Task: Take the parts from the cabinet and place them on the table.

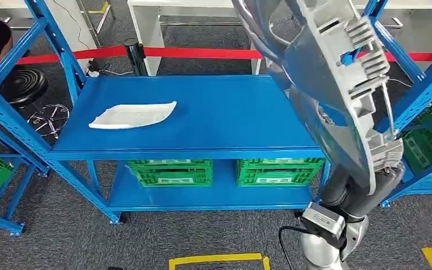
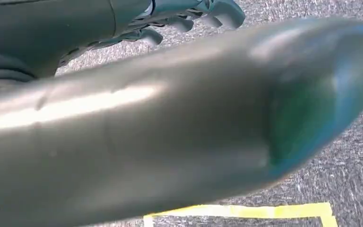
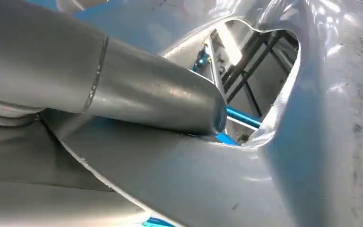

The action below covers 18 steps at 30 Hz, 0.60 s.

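Closest to me, my right hand grips one large grey ribbed part, held up on edge above the right end of the tabletop; in the right wrist view its thumb presses against the silver shell. My left hand hangs over grey carpet with its fingers curled in, and I see nothing in them. Two yellow tape outlines mark the floor. Further out, the blue tabletop carries one white part lying flat at its left. Two stacks of green crates sit on the lower shelf; I cannot tell their contents. One red barrier tape crosses behind.
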Available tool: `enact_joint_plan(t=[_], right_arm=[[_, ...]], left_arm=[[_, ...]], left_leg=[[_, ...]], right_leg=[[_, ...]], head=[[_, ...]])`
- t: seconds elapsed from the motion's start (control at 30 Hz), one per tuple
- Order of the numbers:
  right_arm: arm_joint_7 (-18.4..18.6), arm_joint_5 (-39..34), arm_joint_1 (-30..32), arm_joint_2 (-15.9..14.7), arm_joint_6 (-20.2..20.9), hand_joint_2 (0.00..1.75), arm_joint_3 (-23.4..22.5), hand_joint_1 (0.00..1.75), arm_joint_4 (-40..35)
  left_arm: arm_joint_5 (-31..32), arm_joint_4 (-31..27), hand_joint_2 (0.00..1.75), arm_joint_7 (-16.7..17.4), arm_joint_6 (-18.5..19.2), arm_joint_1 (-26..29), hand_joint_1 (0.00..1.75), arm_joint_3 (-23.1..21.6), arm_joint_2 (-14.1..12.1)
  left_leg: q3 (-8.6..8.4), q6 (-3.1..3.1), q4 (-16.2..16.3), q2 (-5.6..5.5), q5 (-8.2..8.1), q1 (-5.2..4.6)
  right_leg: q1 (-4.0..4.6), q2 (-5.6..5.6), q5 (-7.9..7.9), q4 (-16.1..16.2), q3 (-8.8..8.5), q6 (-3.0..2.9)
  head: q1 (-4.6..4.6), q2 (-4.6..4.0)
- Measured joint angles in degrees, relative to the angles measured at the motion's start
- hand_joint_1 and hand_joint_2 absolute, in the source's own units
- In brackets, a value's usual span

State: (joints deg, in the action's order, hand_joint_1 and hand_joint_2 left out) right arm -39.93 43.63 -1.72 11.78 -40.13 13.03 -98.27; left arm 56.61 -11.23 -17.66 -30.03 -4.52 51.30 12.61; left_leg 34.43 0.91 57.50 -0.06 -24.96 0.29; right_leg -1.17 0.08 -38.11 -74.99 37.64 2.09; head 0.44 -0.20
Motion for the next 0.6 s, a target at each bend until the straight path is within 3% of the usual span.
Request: enact_joint_plan(t=[0.03, 0.1, 0.13, 0.17, 0.23, 0.27, 0.3, 0.33, 0.37, 0.43, 0.47, 0.5, 0.53, 0.6], right_arm=[[0.0, 0.0, 0.0, -0.2, 0.0, 0.00, 0.0, 1.75, 0.0], [0.0, 0.2, 0.1, -0.3, 0.0, 0.00, 0.1, 1.75, -0.6], [-0.1, 0.5, 0.1, -0.3, 0.0, 0.00, 0.1, 1.75, -1.0], [-0.2, 0.6, 0.2, -0.3, 0.0, 0.00, 0.2, 1.75, -1.2], [0.0, 1.2, 0.8, -0.3, 0.0, 0.00, 0.2, 1.75, -2.0], [0.0, 1.2, 1.1, -0.3, 0.0, 0.00, 0.2, 1.75, -2.2], [0.0, 1.2, 1.3, -0.3, 0.0, 0.00, 0.2, 1.75, -2.6], [-0.1, 1.4, 1.3, -0.3, 0.0, 0.00, 0.2, 1.75, -2.8], [-0.1, 1.4, 1.4, -0.3, 0.0, 0.00, 0.2, 1.75, -3.1], [0.0, 1.3, 1.8, -0.3, 0.0, 0.00, 0.2, 1.75, -3.5], [0.0, 1.4, 2.1, -0.3, 0.0, 0.00, 0.2, 1.75, -3.6], [0.0, 1.6, 2.5, -0.3, 0.0, 0.00, 0.2, 1.75, -3.7], [0.0, 1.8, 3.0, -0.3, 0.0, 0.00, 0.2, 1.75, -3.8], [0.0, 2.0, 3.9, -0.3, 0.0, 0.00, 0.6, 1.75, -4.1]], left_arm=[[0.0, 0.0, 0.00, 0.1, 0.1, 0.0, 0.00, 0.0, 0.0], [0.2, 0.0, 0.00, 0.9, 0.5, 0.0, 0.00, 0.0, 0.1], [0.6, 0.0, 0.00, 1.5, 0.8, 0.0, 0.00, -0.1, 0.1], [1.0, 0.0, 0.00, 1.9, 1.1, 0.0, 0.00, -0.2, 0.0], [1.3, 0.1, 0.00, 2.4, 1.3, 0.1, 0.00, -0.5, 0.0], [1.4, 0.1, 0.00, 2.5, 1.3, 0.1, 0.00, -0.5, 0.0], [1.4, 0.1, 0.00, 2.5, 1.4, 0.3, 0.00, -0.5, 0.0], [1.4, 0.1, 0.00, 2.6, 1.4, 0.3, 0.00, -0.5, 0.0], [1.4, 0.1, 0.00, 2.6, 1.4, 0.4, 0.00, -0.5, 0.0], [1.4, 0.1, 0.00, 3.0, 1.4, 0.3, 0.00, -0.7, 0.0], [1.4, 0.1, 0.00, 3.1, 1.4, 0.4, 0.00, -0.7, 0.0], [1.5, 0.1, 0.00, 3.2, 1.4, 0.4, 0.00, -0.7, 0.0], [1.7, 0.1, 0.00, 3.3, 1.4, 0.5, 0.00, -0.7, 0.0], [1.9, 0.0, 0.00, 3.1, 0.8, 0.4, 0.00, -0.7, -0.4]], left_leg=[[0.14, -0.09, 0.2, -0.01, -0.03, 0.07], [0.49, -0.64, 0.9, -0.12, -0.16, 0.32], [0.81, -1.15, 1.5, -0.19, -0.27, 0.34], [1.04, -1.70, 1.7, -0.39, -0.18, 0.10], [1.19, -2.45, 1.9, -0.49, 0.19, -0.09], [1.26, -2.93, 1.7, -0.51, 0.50, 0.07], [1.34, -3.37, 1.7, -0.54, 0.64, 0.22], [2.04, -3.64, 2.7, -0.42, -0.84, 0.36], [2.91, -3.83, 5.3, -0.30, -3.69, 0.34], [5.59, -4.15, 13.8, -0.29, -9.12, 0.37], [6.40, -4.23, 17.2, -0.29, -10.64, 0.36], [6.22, -4.18, 18.5, -0.29, -10.82, 0.36], [4.64, -3.98, 17.1, -0.29, -9.71, 0.33], [-1.73, -3.20, 7.7, -0.30, -6.13, 0.18]], right_leg=[[-0.17, -0.01, 2.23, 2.3, -0.94, 0.08], [-0.60, -0.10, 7.23, 11.7, -5.57, 0.32], [-0.74, -0.15, 6.82, 15.9, -7.49, 0.41], [-0.14, 0.33, 7.90, 14.7, -7.07, -0.30], [-0.31, 0.48, 7.48, 14.8, -6.56, -1.53], [-0.09, 0.47, 7.65, 14.7, -6.33, -1.92], [-0.28, 0.39, 8.16, 15.1, -5.94, -2.71], [-0.34, 0.27, 8.56, 15.1, -5.75, -3.25], [-0.33, 0.27, 8.88, 15.1, -5.34, -3.63], [-0.14, 0.17, 9.64, 15.1, -4.36, -3.79], [0.01, 0.08, 9.98, 15.1, -3.84, -3.83], [0.13, 0.06, 10.35, 15.0, -3.36, -3.80], [0.24, 0.04, 10.72, 15.0, -2.87, -3.76], [0.41, 0.06, 11.39, 15.0, -2.10, -3.58]], head=[[0.02, 0.00], [0.02, 0.00], [0.04, -0.02], [0.09, 0.00], [-0.02, 0.00], [0.06, 0.00], [0.04, -0.02], [-0.02, 0.00], [-0.20, 0.00], [-0.33, 0.00], [-0.37, -0.02], [-0.37, -0.02], [-0.35, -0.02], [-0.35, -0.02]])
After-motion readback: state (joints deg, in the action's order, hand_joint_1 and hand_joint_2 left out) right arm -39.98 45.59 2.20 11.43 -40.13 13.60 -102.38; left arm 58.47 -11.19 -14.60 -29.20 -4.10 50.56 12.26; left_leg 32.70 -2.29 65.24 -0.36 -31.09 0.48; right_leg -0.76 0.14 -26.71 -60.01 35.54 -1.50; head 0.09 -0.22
